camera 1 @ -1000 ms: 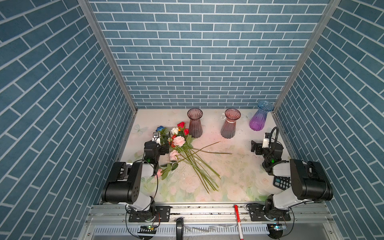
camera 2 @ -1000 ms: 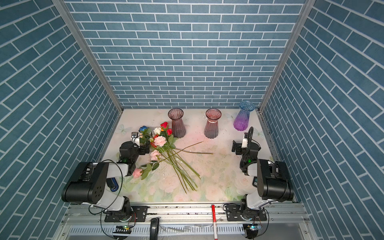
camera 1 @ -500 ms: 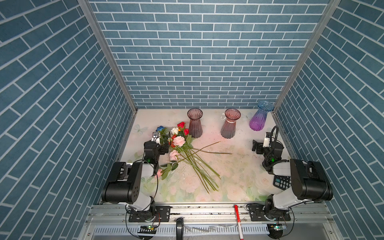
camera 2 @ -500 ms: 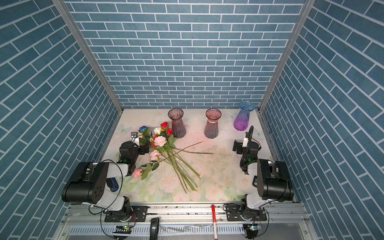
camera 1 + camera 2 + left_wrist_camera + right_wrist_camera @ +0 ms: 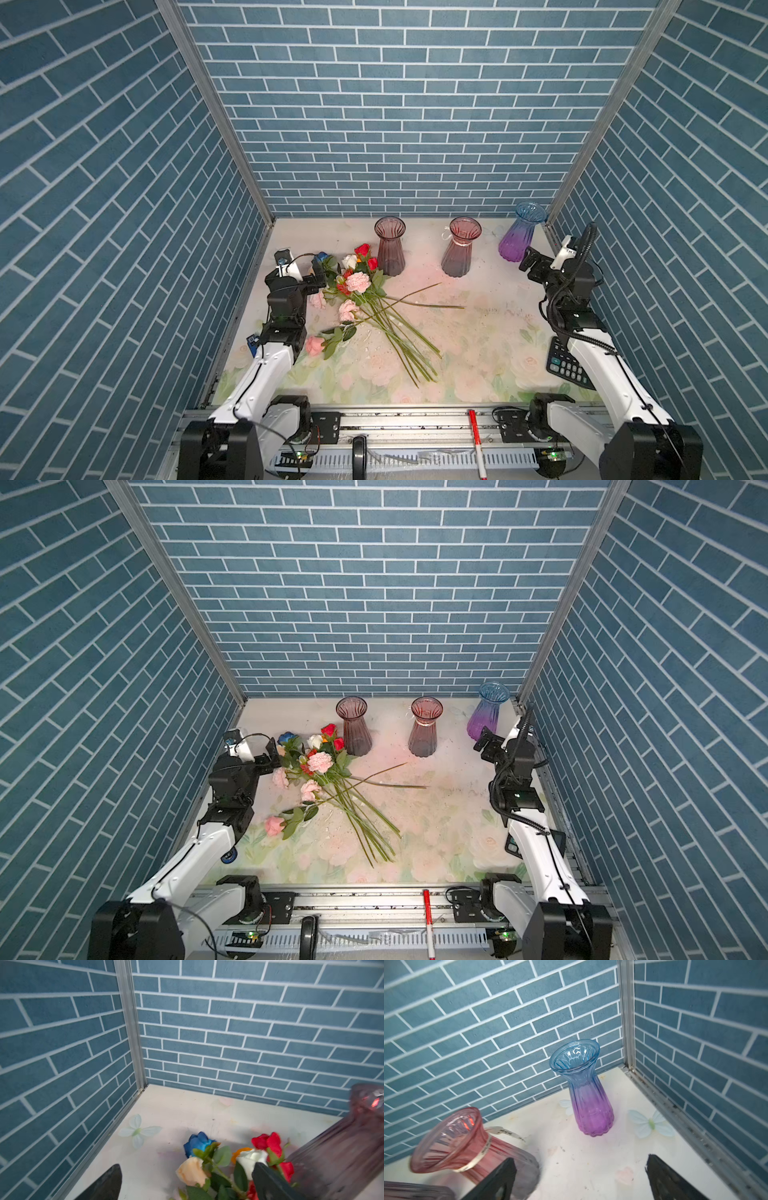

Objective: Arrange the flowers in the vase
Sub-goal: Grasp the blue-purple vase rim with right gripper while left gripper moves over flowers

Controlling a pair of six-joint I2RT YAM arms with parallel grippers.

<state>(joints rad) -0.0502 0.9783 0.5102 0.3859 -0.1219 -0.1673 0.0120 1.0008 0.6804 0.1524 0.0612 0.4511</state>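
Note:
The flowers (image 5: 357,291) (image 5: 320,771) lie in a heap on the left of the table, blooms toward the back and green stems fanning to the front right. One pink bloom (image 5: 314,345) lies apart nearer the front. My left gripper (image 5: 318,270) (image 5: 187,1180) stands open at the blooms' left edge, with cream (image 5: 191,1171), blue and white roses between its fingers but nothing gripped. Three vases stand along the back: mauve (image 5: 390,249), pink (image 5: 460,249) and blue-to-purple (image 5: 521,235) (image 5: 588,1095). My right gripper (image 5: 530,259) (image 5: 581,1178) is open and empty, just in front of the blue-to-purple vase.
A black calculator (image 5: 565,368) lies by the right wall under my right arm. A red and white pen (image 5: 476,440) rests on the front rail. Blue brick walls close in the table on three sides. The mauve vase (image 5: 342,1157) stands right beside the blooms.
My right gripper has moved back and up, closer to the blue-to-purple vase. The left gripper has moved up, and the flowers have hardly moved.

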